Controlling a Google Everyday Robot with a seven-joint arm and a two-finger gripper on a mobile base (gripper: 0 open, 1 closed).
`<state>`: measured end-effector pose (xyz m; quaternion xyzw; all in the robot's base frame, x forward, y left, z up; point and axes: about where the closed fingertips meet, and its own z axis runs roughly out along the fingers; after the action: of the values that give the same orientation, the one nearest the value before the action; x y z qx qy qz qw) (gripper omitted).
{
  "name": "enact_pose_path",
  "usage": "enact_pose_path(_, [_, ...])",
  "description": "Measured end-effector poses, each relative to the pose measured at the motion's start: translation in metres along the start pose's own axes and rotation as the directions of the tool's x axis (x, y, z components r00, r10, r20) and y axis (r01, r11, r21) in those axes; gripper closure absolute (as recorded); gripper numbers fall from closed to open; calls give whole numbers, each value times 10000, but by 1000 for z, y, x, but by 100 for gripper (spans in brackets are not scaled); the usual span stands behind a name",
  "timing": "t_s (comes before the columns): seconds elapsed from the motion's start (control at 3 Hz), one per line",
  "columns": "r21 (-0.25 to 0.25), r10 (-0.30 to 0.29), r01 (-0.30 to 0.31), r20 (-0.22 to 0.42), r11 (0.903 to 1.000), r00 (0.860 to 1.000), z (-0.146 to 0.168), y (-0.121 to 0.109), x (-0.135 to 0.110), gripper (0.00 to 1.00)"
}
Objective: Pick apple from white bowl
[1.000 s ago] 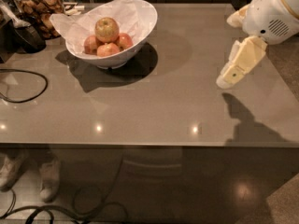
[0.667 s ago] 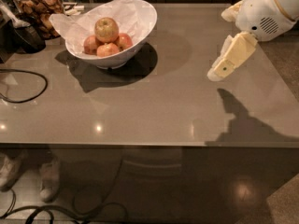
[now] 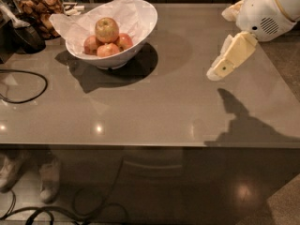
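The apple [image 3: 107, 29] is the largest one, yellow-green with a red blush, and sits on top of three smaller red apples [image 3: 108, 48] in the white bowl [image 3: 143, 26]. The bowl is lined with crinkled white paper and stands at the back left of the grey table. My gripper [image 3: 219, 72] hangs above the table at the right, well to the right of the bowl and apart from it, pointing down and left.
A glass jar of brown snacks [image 3: 37, 8] stands at the far left behind a dark object [image 3: 26, 36]. A black cable [image 3: 28, 86] loops on the table's left. The table's front edge [image 3: 140, 146] runs across the view.
My gripper has moved left, toward the bowl. The bowl and apples have not moved.
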<state>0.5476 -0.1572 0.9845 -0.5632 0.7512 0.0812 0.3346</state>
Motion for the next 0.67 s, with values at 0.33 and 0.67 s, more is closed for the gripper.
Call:
enact_pose_path(0.33, [146,454,-468,881,9988,9951,9,-8,-6,0])
enact_pose_path(0.67, [-281,1169,-1136,1855,9931,9757,24,-22,-22,0])
